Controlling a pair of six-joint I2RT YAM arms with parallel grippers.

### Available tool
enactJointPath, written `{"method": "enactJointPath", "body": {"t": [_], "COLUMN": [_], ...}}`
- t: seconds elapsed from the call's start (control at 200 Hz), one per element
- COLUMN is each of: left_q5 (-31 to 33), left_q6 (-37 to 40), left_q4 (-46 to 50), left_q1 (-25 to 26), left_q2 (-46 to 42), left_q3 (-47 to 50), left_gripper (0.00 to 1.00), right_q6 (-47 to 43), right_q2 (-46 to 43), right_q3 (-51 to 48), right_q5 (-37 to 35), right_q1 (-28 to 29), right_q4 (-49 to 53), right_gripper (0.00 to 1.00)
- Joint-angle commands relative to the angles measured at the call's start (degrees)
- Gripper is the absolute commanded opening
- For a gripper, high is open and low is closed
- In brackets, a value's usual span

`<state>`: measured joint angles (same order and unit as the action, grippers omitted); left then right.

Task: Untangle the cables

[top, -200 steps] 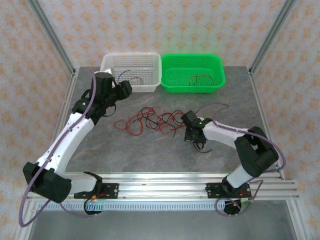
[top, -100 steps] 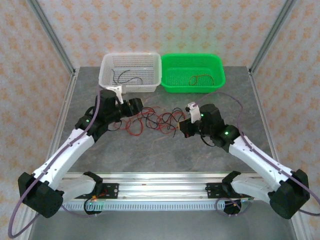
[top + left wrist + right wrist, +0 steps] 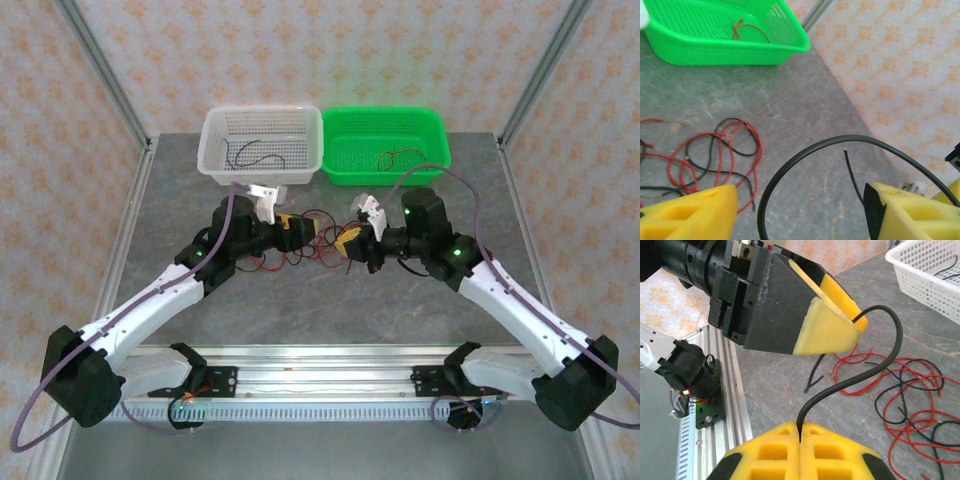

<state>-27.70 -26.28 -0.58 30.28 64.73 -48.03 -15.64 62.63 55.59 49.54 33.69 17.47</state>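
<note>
Cables (image 3: pixel 720 150), left pincer (image 3: pixel 298 230) over them; white basket (image 3: pixel 260 176), green basket (image 3: pixel 385 177) behind

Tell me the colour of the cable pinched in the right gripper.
The cable is black, clearest in the right wrist view, curving up from the right gripper.

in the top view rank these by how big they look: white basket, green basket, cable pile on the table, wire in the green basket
1. green basket and white basket: look about alike, not ranked
2. cable pile: partly covered, so less sure
3. wire in the green basket: smallest
</note>
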Motion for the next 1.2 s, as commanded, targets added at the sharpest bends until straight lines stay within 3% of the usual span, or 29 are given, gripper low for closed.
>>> {"method": "enactJointPath", "body": {"t": [0.0,0.21,0.546,0.636,0.816,0.901,1.136,1.156,1.196], "left_q5": [2.6,-2.2,5.0,4.5,4.6,4.4,8.1,8.9,10.7], "left_q6": [7.5,6.9,9.2,8.1,6.5,6.3,6.4,6.3,6.2], "left_q4": [-0.7,-8.0,-8.6,-11.4,-15.3,-15.9,-13.9,-13.5,-12.2], "left_q1": [0.1,0.1,0.1,0.3,1.1,1.4,2.0,2.0,2.0], "left_q2": [-2.3,-4.2,-4.4,-3.5,-2.1,-1.6,-1.6,-1.8,-2.1], "left_q3": [0.9,5.9,7.1,7.1,6.0,5.1,2.6,2.3,1.3], "left_gripper": [0.68,0.65,0.63,0.53,0.12,0.01,0.0,0.0,0.0], "right_q6": [-3.2,-3.1,-3.0,-2.5,-1.7,-1.3,2.4,3.2,4.6], "right_q2": [0.8,0.7,0.6,0.6,0.2,-0.1,-1.2,-1.2,-1.2], "right_q3": [2.1,3.0,5.1,5.2,5.1,4.7,2.4,2.3,1.8], "right_q5": [3.1,5.0,7.6,8.4,8.3,8.3,6.0,5.2,3.0], "right_q1": [-0.4,-1.1,-1.8,-1.8,-1.8,-1.8,-1.8,-1.8,-1.8], "right_q4": [2.0,1.1,2.5,2.2,1.7,1.0,-2.3,-2.7,-3.3], "right_gripper": [0.0,0.0,0.0,0.0,0.0,0.0,0.0,0.03,0.22]}}
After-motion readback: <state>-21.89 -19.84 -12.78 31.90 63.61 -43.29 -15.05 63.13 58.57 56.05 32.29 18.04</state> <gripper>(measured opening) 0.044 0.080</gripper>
